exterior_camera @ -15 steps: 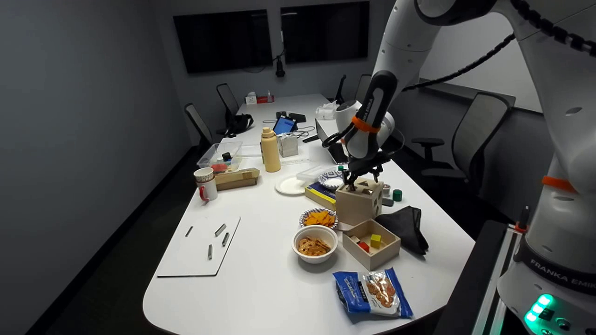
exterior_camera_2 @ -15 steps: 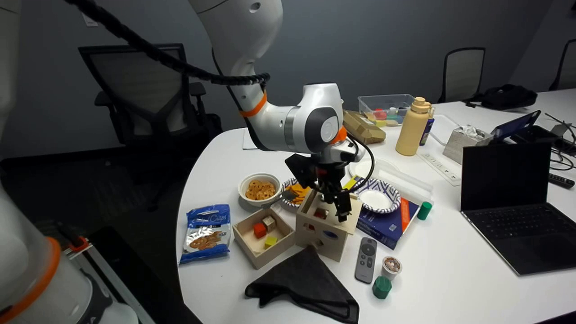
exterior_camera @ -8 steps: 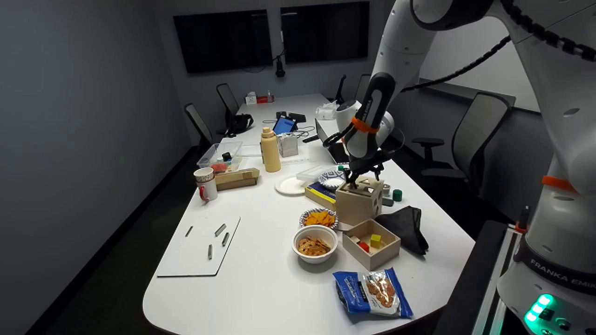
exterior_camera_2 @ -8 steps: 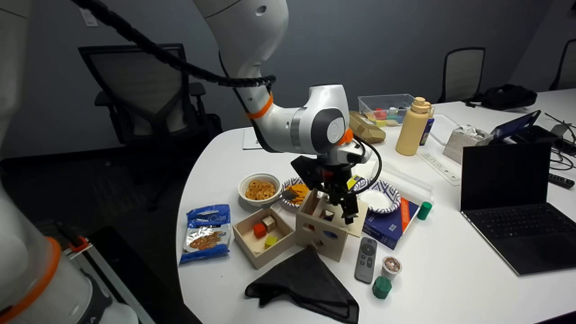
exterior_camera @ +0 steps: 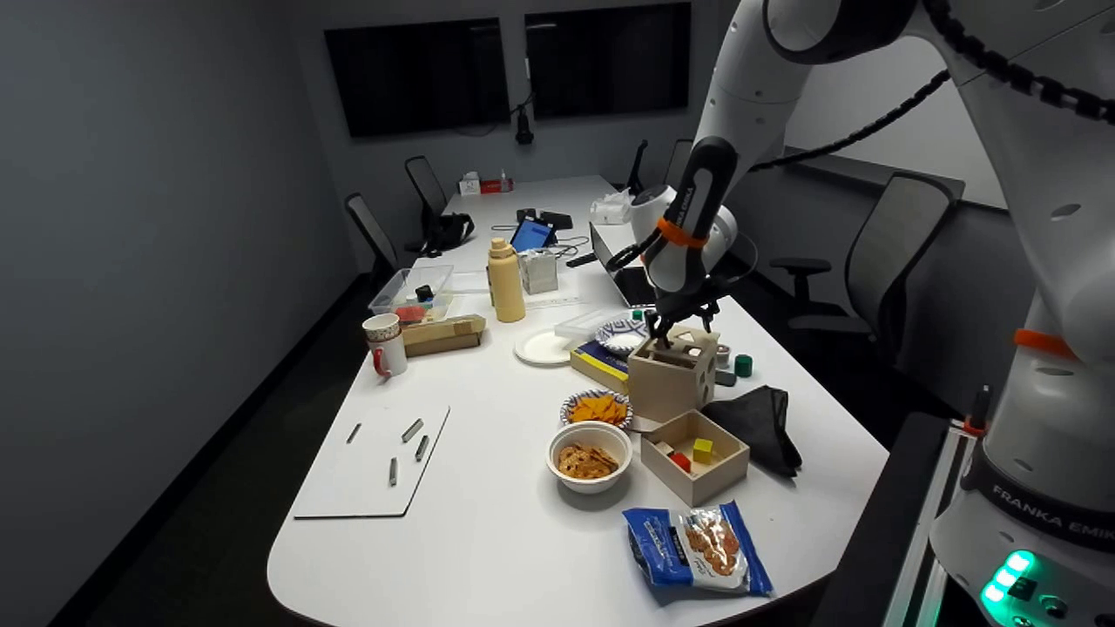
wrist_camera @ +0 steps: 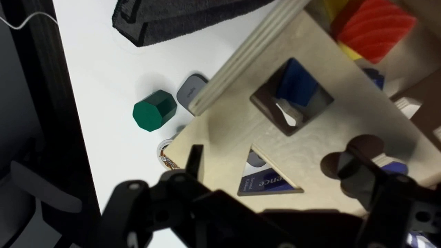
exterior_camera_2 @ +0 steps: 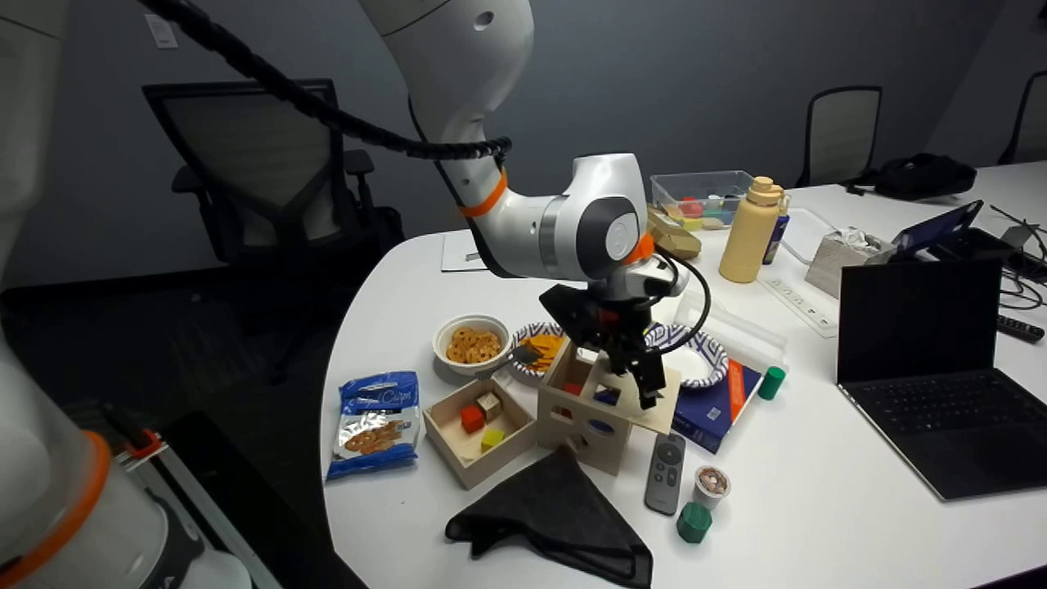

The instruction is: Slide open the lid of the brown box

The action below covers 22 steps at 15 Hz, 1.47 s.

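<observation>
The brown box (exterior_camera: pixel 666 394) is a tan wooden box with shaped holes, also visible in an exterior view (exterior_camera_2: pixel 556 433). Its lid (exterior_camera_2: pixel 664 402), a thin tan panel with cut-out holes, is partly slid off and overhangs the side away from the small wooden tray. Red and blue blocks show inside through the gap. In the wrist view the lid (wrist_camera: pixel 293 148) spans below my gripper (wrist_camera: pixel 275 162). The gripper is open, its fingers wide apart. One finger (wrist_camera: pixel 356 172) is at the lid's flower-shaped hole, seemingly in it; the other (wrist_camera: pixel 195 161) is near the lid's outer edge.
A wooden tray (exterior_camera_2: pixel 458 458) with blocks and a dark cloth (exterior_camera_2: pixel 556 515) lie close to the box. A remote (exterior_camera_2: pixel 666 473), a small cup (exterior_camera_2: pixel 711 484) and a green block (exterior_camera_2: pixel 694 522) lie near the overhanging lid. A blue book (exterior_camera_2: pixel 695 421) and patterned plates (exterior_camera_2: pixel 710 360) are behind.
The lid has slid further off the box, away from the wooden tray, and my gripper has moved with it. The gap over the box's inside has widened.
</observation>
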Each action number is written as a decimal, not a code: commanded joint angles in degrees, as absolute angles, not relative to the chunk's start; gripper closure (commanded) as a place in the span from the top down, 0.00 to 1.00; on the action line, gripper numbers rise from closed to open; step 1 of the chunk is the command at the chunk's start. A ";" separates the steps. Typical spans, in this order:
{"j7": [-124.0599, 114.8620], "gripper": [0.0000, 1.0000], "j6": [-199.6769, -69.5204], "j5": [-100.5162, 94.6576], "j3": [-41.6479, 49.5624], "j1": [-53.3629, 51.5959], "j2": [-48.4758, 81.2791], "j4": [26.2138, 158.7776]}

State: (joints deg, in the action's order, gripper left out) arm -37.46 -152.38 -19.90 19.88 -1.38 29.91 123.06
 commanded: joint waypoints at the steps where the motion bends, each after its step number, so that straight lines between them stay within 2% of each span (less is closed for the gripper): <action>1: -34.81 1.00 -150.78 -18.19 20.29 -1.09 30.99 120.76; 22: -32.88 1.00 -148.90 -17.00 20.80 -1.19 29.91 118.96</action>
